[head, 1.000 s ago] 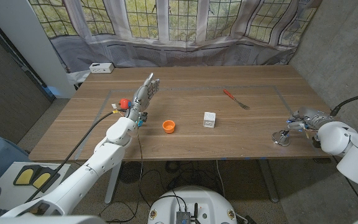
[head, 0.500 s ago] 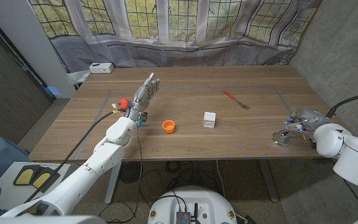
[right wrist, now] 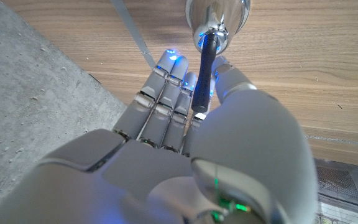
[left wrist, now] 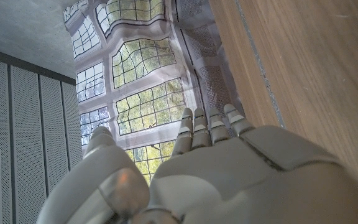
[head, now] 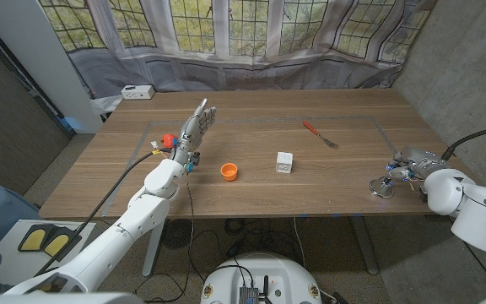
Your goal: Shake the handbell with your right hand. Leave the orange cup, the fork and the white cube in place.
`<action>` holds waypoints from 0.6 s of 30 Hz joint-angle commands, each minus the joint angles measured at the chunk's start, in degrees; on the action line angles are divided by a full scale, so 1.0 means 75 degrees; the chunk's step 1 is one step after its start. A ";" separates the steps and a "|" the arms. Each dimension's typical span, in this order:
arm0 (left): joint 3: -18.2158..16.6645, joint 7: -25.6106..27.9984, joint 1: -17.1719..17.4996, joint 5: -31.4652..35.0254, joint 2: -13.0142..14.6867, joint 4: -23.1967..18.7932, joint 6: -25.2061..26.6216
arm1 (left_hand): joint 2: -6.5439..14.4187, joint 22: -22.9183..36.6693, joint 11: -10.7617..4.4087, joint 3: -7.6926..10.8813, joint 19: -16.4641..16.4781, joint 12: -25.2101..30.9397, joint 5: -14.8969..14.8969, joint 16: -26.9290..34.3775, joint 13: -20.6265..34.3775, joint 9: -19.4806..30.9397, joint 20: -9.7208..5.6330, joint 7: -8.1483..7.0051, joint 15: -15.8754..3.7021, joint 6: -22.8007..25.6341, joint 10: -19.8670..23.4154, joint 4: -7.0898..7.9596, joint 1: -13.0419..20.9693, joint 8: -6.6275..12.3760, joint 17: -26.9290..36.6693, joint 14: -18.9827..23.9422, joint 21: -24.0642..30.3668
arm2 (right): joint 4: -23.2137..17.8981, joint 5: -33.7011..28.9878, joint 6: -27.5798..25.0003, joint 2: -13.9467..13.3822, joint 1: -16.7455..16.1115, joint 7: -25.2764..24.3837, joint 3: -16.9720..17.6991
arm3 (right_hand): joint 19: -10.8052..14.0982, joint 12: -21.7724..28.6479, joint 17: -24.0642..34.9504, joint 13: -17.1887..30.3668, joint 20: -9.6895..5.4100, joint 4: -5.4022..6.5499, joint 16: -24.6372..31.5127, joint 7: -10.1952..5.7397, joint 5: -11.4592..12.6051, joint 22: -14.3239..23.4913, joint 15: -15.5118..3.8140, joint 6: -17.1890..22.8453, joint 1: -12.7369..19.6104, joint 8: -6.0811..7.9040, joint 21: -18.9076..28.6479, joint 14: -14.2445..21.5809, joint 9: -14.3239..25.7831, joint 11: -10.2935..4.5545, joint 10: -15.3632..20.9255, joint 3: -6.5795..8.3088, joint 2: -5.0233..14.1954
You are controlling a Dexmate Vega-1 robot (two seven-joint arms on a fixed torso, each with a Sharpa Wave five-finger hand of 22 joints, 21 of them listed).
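1. Right hand [head: 410,162] at near right table edge, fingers not yet closed round the bell [head: 382,187] handle, so looks like grasp step; next up probably lift and shake
2. Cup [head: 229,171], cube [head: 284,162], fork [head: 320,134] further in, leave alone
3. Left hand [head: 197,128] far side, fingers released, holding nothing
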 commanded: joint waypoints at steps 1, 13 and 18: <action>0.0014 -0.0023 -0.0024 -0.0036 -0.0064 0.0067 -0.0041 | 0.0090 0.0013 0.0007 0.0012 0.0049 0.0018 -0.0011 0.0028 0.0034 0.0009 0.0052 0.0020 0.0017 0.0048 0.0106 -0.0016 0.0018 0.0026 0.0012 0.0044 0.0034 | 0.0046 0.0275 -0.0087 -0.0152 0.0082 -0.0319 -0.0146 | 0.0105 0.0087 0.0026 0.0003 -0.0060 -0.0036 0.0074 -0.0027 -0.0031 0.0025 -0.0909 0.0163 0.0108 0.0073 0.0077 0.0164 0.0029 -0.0028 0.0154 -0.0007 0.0025; 0.0018 -0.0009 -0.0022 -0.0082 -0.0100 0.0082 -0.0005 | 0.0091 0.0012 0.0033 0.0013 0.0057 0.0009 -0.0011 0.0024 0.0035 0.0010 0.0053 0.0020 0.0015 0.0063 0.0112 -0.0019 0.0013 0.0016 0.0012 0.0065 0.0032 | 0.0116 0.0604 -0.0210 -0.0226 0.0493 -0.0579 -0.0573 | 0.0230 0.0199 0.0101 0.0059 -0.0086 -0.0037 0.0189 -0.0124 -0.0095 0.0035 -0.0960 0.0512 0.0336 0.0170 0.0105 0.0473 0.0061 -0.0095 0.0541 -0.0100 0.0084; 0.0020 -0.0001 -0.0010 -0.0075 -0.0090 0.0063 0.0004 | 0.0091 0.0012 0.0011 0.0014 0.0059 0.0006 -0.0012 0.0023 0.0035 0.0010 0.0052 0.0023 0.0014 0.0069 0.0113 -0.0020 0.0012 0.0013 0.0012 0.0072 0.0030 | 0.0178 0.0673 -0.0210 -0.0215 0.0689 -0.0818 -0.0816 | 0.0345 0.0256 0.0138 0.0131 -0.0122 -0.0025 0.0240 -0.0224 -0.0107 0.0045 -0.0968 0.0676 0.0471 0.0210 0.0144 0.0661 0.0083 -0.0177 0.0655 -0.0172 0.0109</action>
